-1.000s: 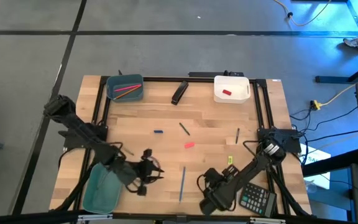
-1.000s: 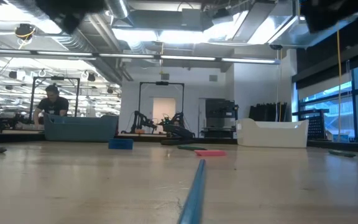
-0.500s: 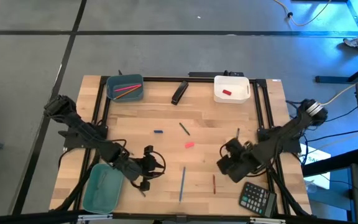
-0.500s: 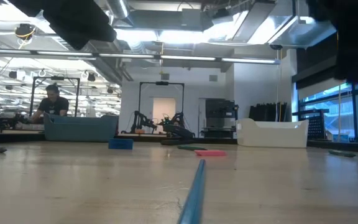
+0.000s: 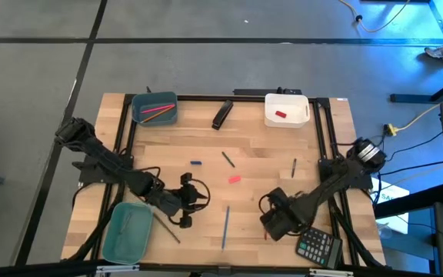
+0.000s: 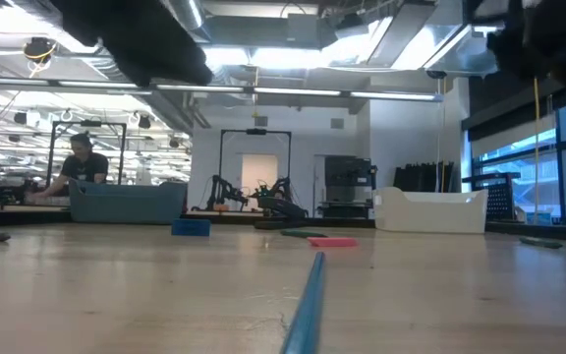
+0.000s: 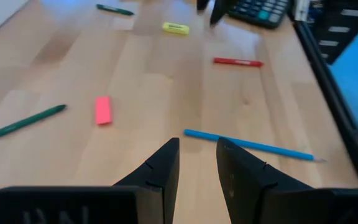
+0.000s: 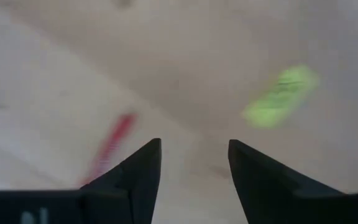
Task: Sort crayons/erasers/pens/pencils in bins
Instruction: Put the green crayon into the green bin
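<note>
High view: right gripper (image 5: 271, 225) low over the wood table (image 5: 268, 146) beside the black calculator (image 5: 318, 246), hiding the thin dark red pen. Right wrist view shows that pen (image 8: 112, 149), blurred, ahead of the spread, empty fingers, near a yellow-green block (image 8: 281, 95). Left gripper (image 7: 197, 163) part-open, empty, near the long bright blue pencil (image 7: 250, 145)

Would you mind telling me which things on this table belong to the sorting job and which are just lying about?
For sorting:
blue pencil
pink eraser
red pen
green pen
blue-grey bin
white bin
teal bin

Lying about:
calculator
black stapler-like object
</note>
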You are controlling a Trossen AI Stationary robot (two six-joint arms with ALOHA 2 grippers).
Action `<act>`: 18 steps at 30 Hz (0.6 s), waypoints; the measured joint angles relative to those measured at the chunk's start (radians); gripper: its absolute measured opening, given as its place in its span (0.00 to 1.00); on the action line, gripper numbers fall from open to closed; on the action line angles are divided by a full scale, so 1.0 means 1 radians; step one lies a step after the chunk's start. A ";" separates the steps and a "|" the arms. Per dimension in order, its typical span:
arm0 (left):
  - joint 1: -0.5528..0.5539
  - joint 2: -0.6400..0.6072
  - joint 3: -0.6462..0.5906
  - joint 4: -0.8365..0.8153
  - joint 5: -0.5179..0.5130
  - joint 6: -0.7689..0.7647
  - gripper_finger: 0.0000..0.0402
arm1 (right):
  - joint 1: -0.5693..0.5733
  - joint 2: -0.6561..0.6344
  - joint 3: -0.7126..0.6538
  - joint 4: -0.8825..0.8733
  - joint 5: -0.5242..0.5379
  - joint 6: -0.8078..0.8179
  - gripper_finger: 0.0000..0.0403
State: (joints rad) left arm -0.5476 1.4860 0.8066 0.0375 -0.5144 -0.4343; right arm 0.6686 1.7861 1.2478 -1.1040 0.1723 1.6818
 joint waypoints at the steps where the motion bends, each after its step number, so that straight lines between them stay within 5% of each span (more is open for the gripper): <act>1: 0.010 0.000 0.000 -0.002 0.000 0.000 0.25 | -0.010 0.015 0.052 -0.110 0.006 -0.015 0.47; 6: 0.037 0.000 0.000 -0.008 0.006 0.000 0.25 | -0.096 0.024 0.121 -0.454 0.051 -0.049 0.47; 18: 0.011 0.000 0.000 -0.038 0.035 0.002 0.25 | -0.459 -0.359 -0.416 -0.114 0.011 -0.224 0.47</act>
State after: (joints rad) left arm -0.5369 1.4860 0.8066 -0.0008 -0.4793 -0.4324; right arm 0.2097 1.4272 0.8320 -1.2179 0.1833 1.4574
